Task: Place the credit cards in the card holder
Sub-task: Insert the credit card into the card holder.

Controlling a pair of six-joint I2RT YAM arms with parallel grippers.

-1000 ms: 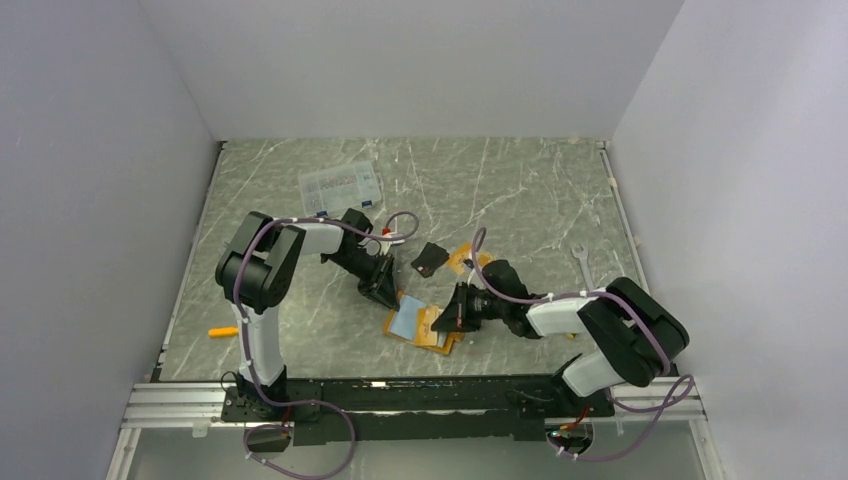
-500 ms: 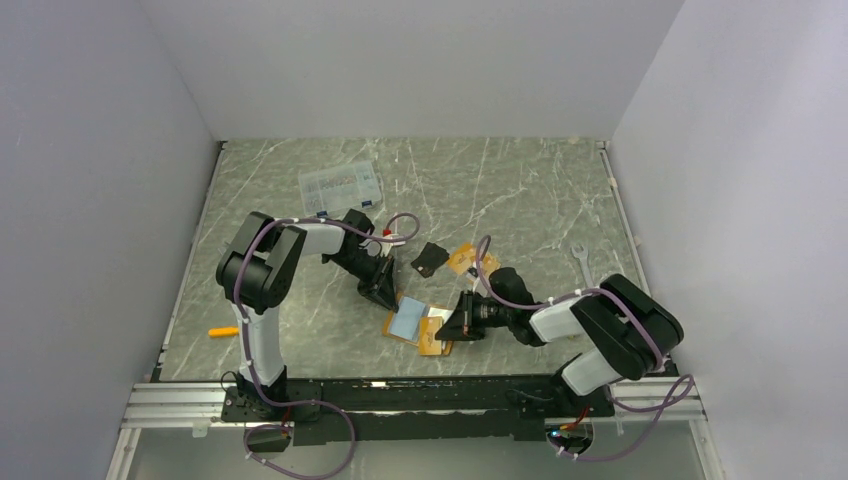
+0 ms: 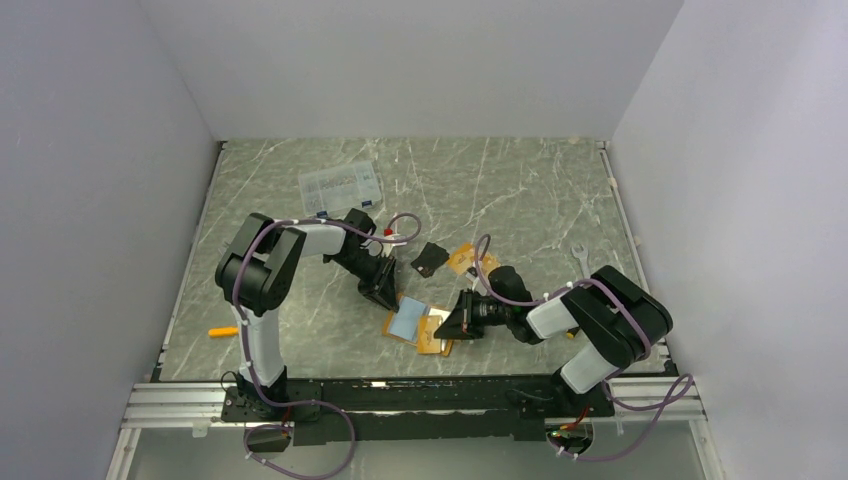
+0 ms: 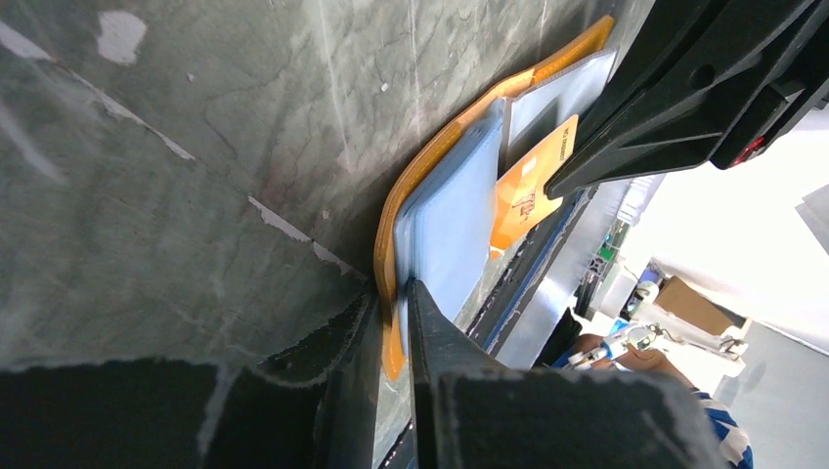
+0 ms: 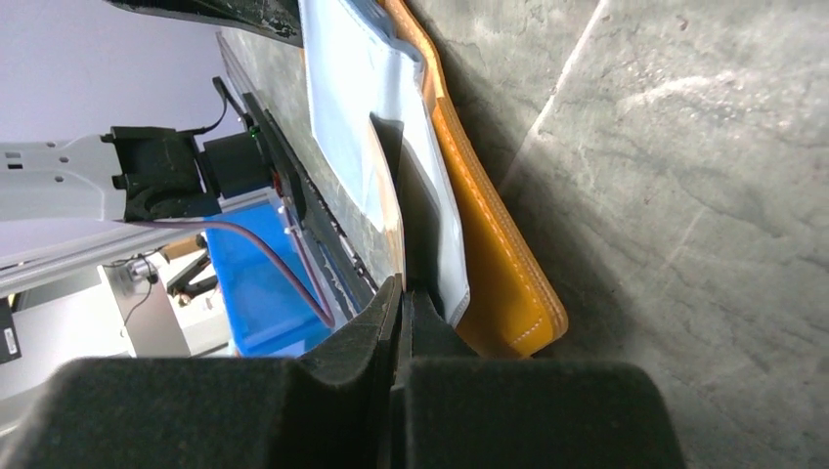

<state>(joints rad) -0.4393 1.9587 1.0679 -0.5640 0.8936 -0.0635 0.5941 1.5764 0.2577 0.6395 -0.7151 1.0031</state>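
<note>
card holder point(image 3: 408, 322) lies open on the table, pale blue inside up, near the front edge between the 2 arms. left gripper point(image 3: 385, 293) is on its 11 o'clock edge, jaws pinched on the flap with only that thickness between them. I read that as an anchor so the holder doesn't slide under a push.

right gripper point(image 3: 448, 325) is at 3 o'clock, clamped tight on 1 orange card point(image 4: 533, 181). It holds the card edge-on and low, likely so it can slip under the pocket lip. Card tip is at the pocket mouth; can't tell how deep.

More cards lie apart at 12 to 1 o'clock: black card point(image 3: 430, 259) and at least 2 orange cards point(image 3: 466, 260). My read: insertion step, at least 3 cards left to load.
</note>
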